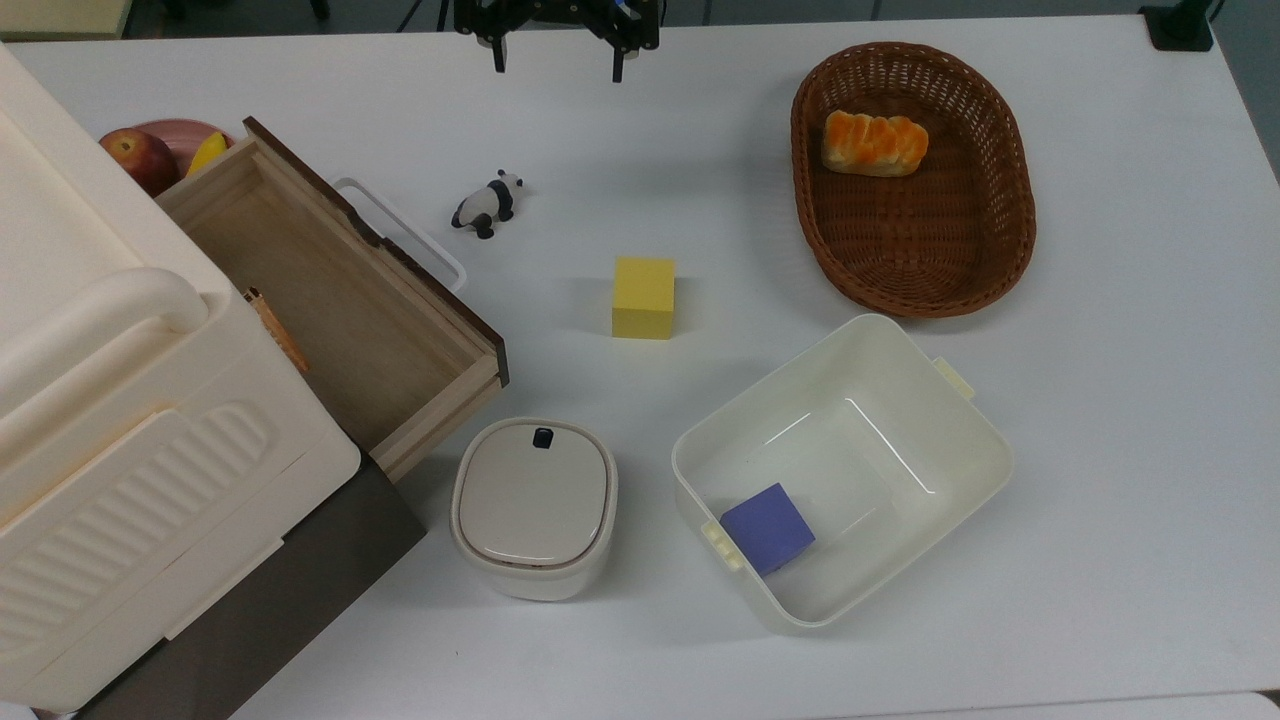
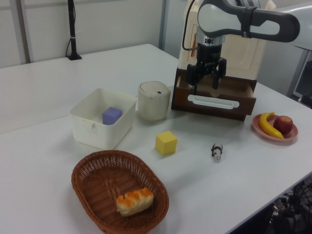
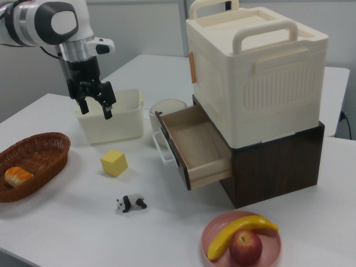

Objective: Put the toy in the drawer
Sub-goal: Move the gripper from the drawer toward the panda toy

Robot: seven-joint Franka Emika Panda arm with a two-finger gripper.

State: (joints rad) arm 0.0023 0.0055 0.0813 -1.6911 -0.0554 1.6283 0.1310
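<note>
Hanging above the table [image 1: 1100,400], the gripper [image 3: 95,108] points straight down from a white, rounded arm [image 3: 39,22] that enters at the upper left of the right view. Its 2 black fingers [image 3: 107,111] stand well apart and hold nothing. In the top view the gripper [image 1: 556,68] sits at the upper edge, left of centre; in the left view the gripper [image 2: 204,87] appears in front of the cabinet [image 2: 243,53].

The panda toy [image 1: 487,204] is a tiny glossy black-and-white figurine on 4 legs, standing on the bare white tabletop. In the top view it lies lower in the frame than the jaws and slightly left, well apart from them, and just right of the drawer's white loop handle [image 1: 400,230].

The drawer [image 1: 330,300] is a shallow rectangular tray of pale wood with a dark brown front, pulled open from the dark brown cabinet under a cream moulded-plastic box.

A matte yellow cube [image 1: 643,297] sits at the top view's centre. A purple cube [image 1: 767,527] rests inside a smooth white plastic bin [image 1: 960,420]. An oval woven wicker basket [image 1: 1000,250] holds a bread roll [image 1: 874,143].
</note>
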